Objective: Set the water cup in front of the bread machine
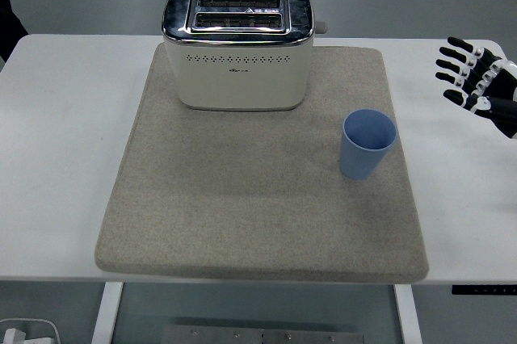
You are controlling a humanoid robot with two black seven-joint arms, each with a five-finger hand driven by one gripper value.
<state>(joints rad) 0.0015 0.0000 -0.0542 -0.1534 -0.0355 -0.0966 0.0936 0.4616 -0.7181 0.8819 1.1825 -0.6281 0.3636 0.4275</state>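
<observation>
A light blue cup [368,143] stands upright on the right part of a grey felt mat [242,223]. The cream and chrome toaster [237,47] sits at the mat's back, left of the cup and farther away. My right hand [475,79] shows at the right edge, well to the right of the cup, fingers spread and holding nothing. The left arm is out of view.
The white table [65,134] extends on both sides of the mat. A dark shape shows at the top left corner. The table's near edge runs along the bottom, with a frame and floor below it.
</observation>
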